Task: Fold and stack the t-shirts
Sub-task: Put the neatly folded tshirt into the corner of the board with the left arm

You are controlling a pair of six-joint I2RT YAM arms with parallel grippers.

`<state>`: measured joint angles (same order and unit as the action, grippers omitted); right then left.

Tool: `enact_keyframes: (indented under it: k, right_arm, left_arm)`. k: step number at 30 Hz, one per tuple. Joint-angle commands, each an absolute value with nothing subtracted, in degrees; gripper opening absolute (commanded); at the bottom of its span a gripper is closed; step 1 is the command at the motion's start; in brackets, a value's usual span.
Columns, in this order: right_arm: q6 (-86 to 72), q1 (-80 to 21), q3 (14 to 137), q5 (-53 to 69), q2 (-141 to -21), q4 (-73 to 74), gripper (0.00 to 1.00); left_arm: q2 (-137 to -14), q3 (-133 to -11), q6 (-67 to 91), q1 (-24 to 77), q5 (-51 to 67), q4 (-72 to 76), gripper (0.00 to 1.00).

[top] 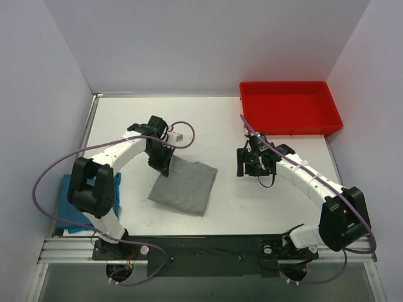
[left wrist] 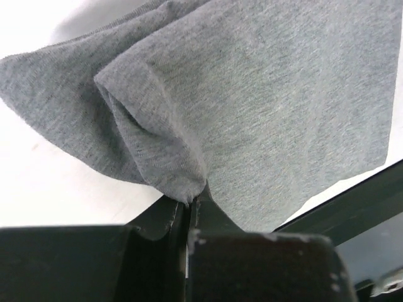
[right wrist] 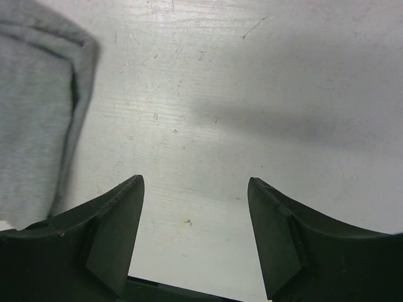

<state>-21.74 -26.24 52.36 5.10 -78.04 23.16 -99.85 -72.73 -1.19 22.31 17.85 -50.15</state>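
Top view: left gripper [top: 161, 165] is clamped on the far-left corner of the grey t-shirt [top: 184, 187]. The rest of the shirt lies flat on the table [top: 126, 119], spreading from those fingers toward the right arm and the near edge. Right gripper [top: 249, 165] hovers well apart from the shirt's right edge. Red tray [top: 289, 108] is beyond the right fingers. Blue cloth [top: 66, 202], likely a folded shirt, is well behind the left fingers by the base.

Left wrist: left gripper [left wrist: 189, 211] fully closed, pinching 1 bunched corner of the grey t-shirt [left wrist: 277, 107], which fans out ahead of the tips.

Right wrist: right gripper [right wrist: 195, 207] part open, nothing held. Grey t-shirt [right wrist: 31, 113], folded edge, sits just outside its left finger, not between the 2.

Risks:
- The pinch is thin and at the very corner. A pull could slip it, or grab 1 layer only and peel the fold open.
- Dragging 1-handed would skew it.

Orientation: folded patch is near-square and rotated, held corner pointing far-left. Long axis too close to call.
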Motion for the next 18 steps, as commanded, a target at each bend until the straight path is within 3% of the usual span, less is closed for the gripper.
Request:
enact_keyframes:
  k: [1, 6, 18]
  right_arm:
    - [-19.25, -25.93, 56.16, 3.95, -80.68, 25.14, 0.62]
    - [-16.44, -25.93, 60.73, 6.5, -84.63, 25.22, 0.62]
    - [-9.49, -25.66, 69.6, 8.17, -91.84, 25.58, 0.63]
  left_arm:
    - [-94.14, -72.08, -14.85, 21.44, 2.24, -63.62, 0.0]
    - [-87.98, -68.2, -21.26, 17.16, -8.25, -65.65, 0.0]
    - [-76.12, -69.35, -30.76, -1.65, -11.06, -70.66, 0.0]
